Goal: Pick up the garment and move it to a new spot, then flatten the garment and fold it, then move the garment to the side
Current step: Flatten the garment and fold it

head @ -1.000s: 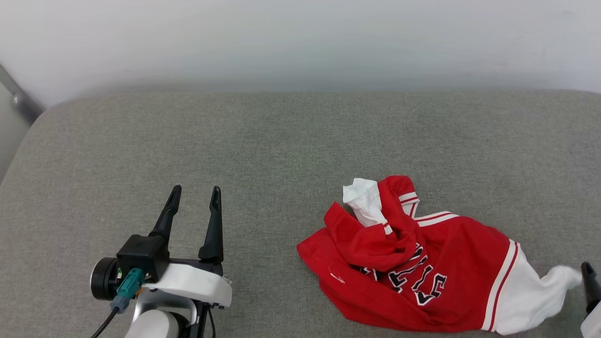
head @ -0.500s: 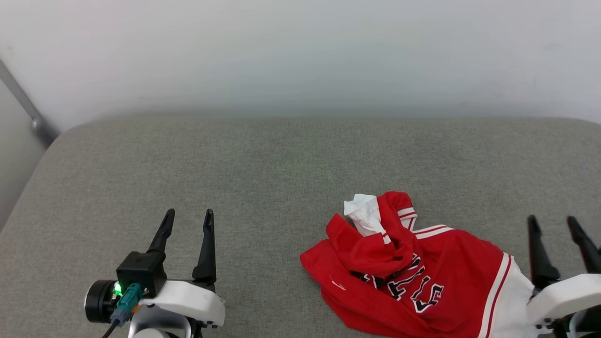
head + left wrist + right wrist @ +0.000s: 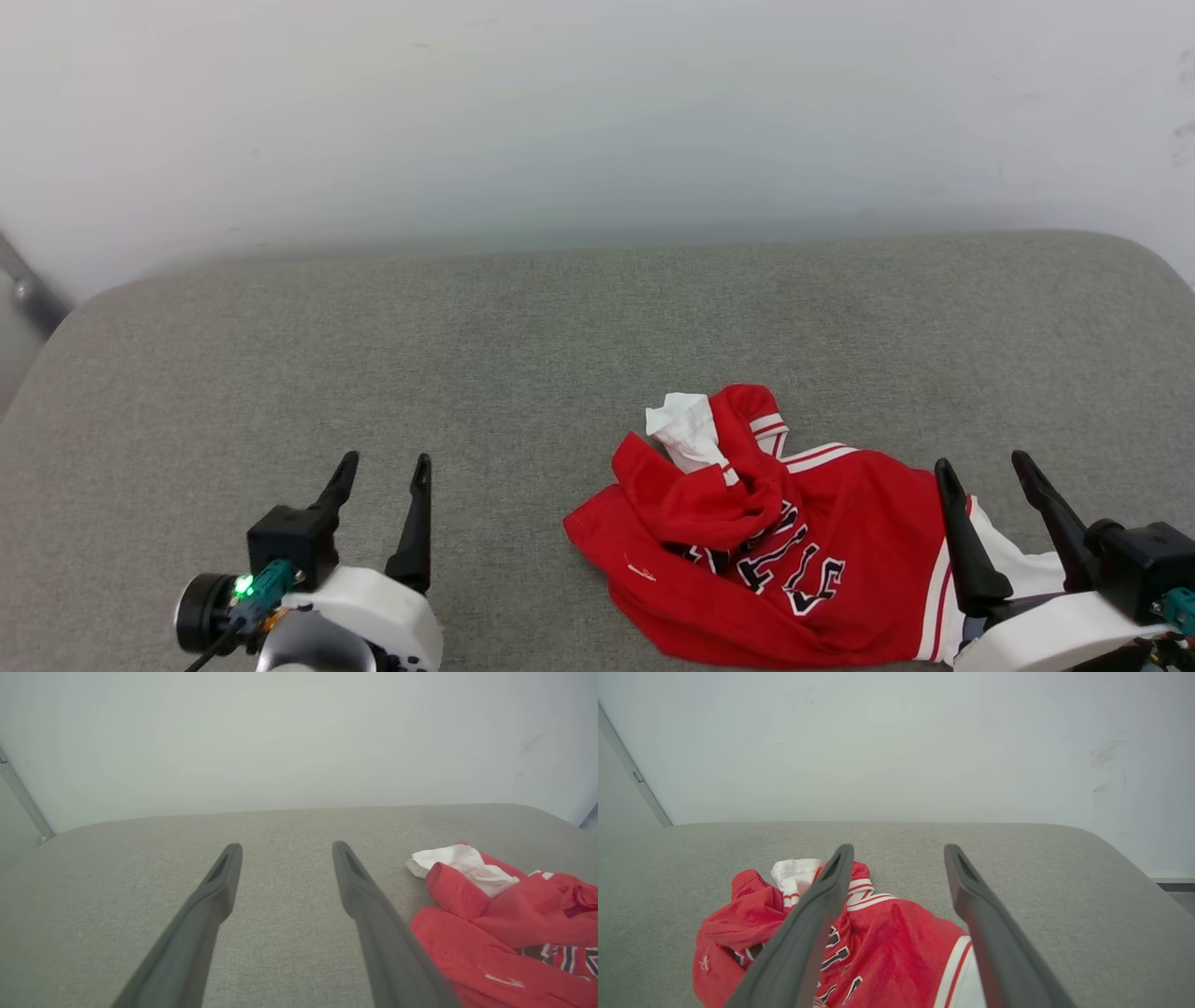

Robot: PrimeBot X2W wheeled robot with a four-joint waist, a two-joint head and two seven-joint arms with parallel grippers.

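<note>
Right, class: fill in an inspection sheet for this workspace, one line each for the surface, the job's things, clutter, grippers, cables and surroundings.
Surface: grey woven cushion with rounded far corners.
Job's things: garment, red with white sleeves, lies crumpled right of centre; its black lettering is partly hidden by folds.
Clutter: nothing seen.
Grippers: left gripper open, over bare cushion, apart from the garment; right gripper open, at the garment's white-sleeve end, contact cannot be told.
Cables: teal plug with a dark lead at the left wrist.
Surroundings: pale wall behind; metal bar at far left.
</note>
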